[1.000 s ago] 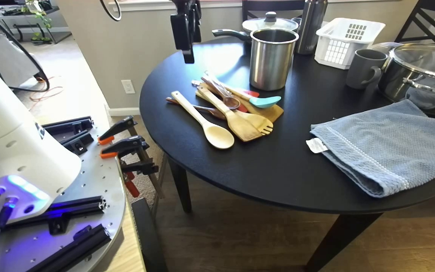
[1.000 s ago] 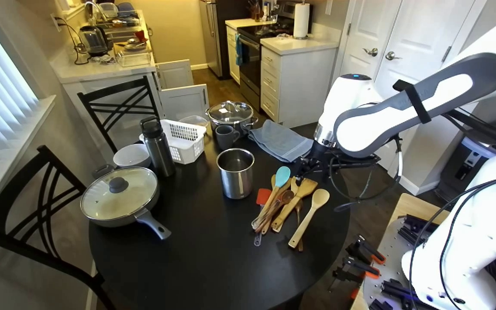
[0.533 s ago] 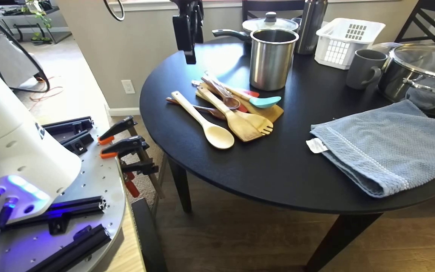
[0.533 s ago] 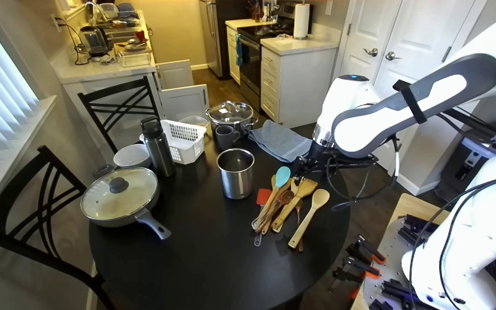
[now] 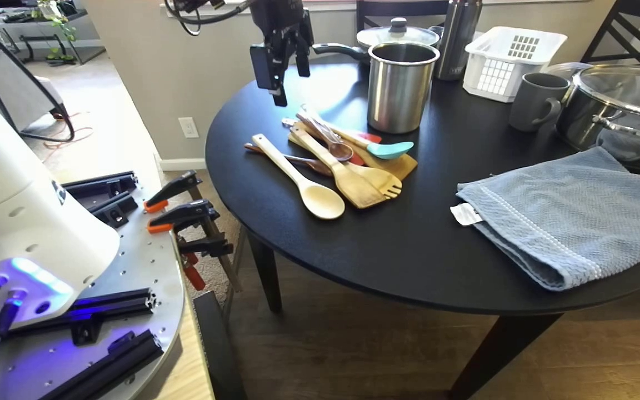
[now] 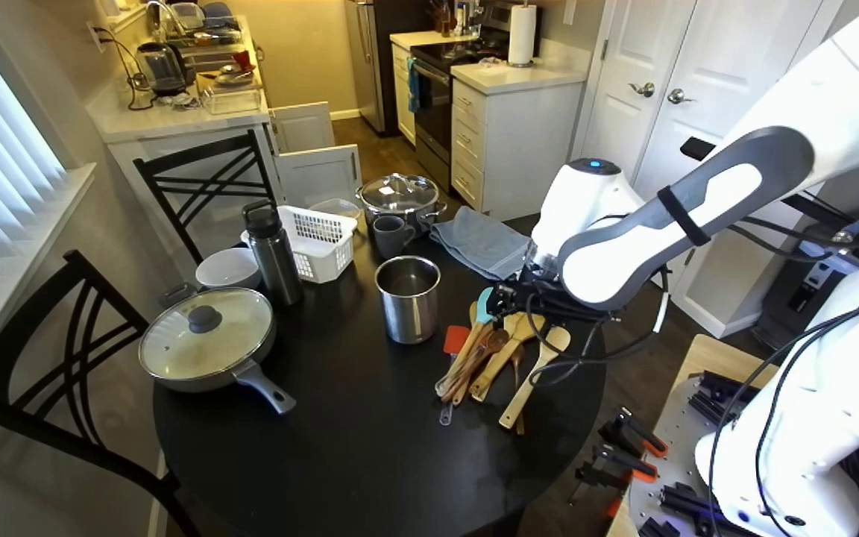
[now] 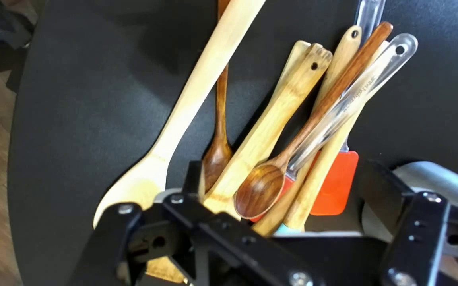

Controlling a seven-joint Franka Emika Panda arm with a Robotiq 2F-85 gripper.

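My gripper (image 5: 291, 89) is open and empty; it also shows in the wrist view (image 7: 288, 186), its black fingers wide apart. It is above a pile of kitchen utensils on a round black table, apparently touching none. Between the fingers in the wrist view lie a dark wooden spoon (image 7: 261, 190), a clear-handled utensil (image 7: 344, 107) and a red spatula head (image 7: 334, 186). A light wooden spoon (image 5: 323, 200) lies at the pile's edge. A wooden spatula (image 5: 356, 186) and a teal-headed spoon (image 5: 389, 150) lie in the pile. The teal head is mostly hidden by the gripper in the wrist view.
A tall steel pot (image 5: 403, 91) stands beside the pile. A lidded pan (image 6: 206, 343), a steel bottle (image 6: 274, 257), a white basket (image 6: 321, 253), a grey mug (image 5: 536, 100), a lidded pot (image 5: 625, 111) and a blue towel (image 5: 575, 216) are also on the table (image 5: 381, 255).
My gripper has moved lower and turned, so both fingers now show apart in an exterior view. The arm has shifted over the pile. The utensils have not moved.
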